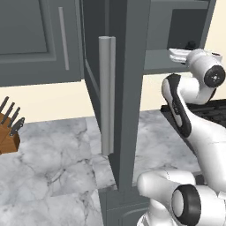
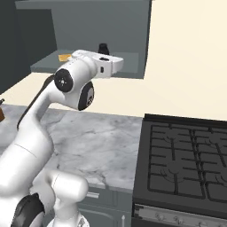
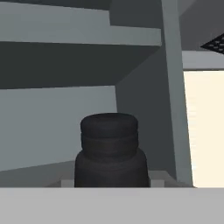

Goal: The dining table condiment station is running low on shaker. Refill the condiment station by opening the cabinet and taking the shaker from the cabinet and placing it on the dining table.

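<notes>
With its dark grey recessed-panel cabinet door [image 1: 119, 88] swung open, the small black shaker [image 3: 110, 151] stands upright on the lower cabinet shelf [image 2: 53, 64], directly ahead of the end effector [image 2: 116, 64]. Whether the end effector is open or closed cannot be told. Judged light, rigid and smooth, it is best gripped around the wider lower body.

From my remote station I see the arm [image 1: 190, 110] built of glossy white rounded link shells joined by dark grey to black bands. A round dark joint cap with a small pale centre sits on the upper link, and a black seam strip runs along one link. The hand housing [image 2: 104, 64] is white and boxy.
</notes>
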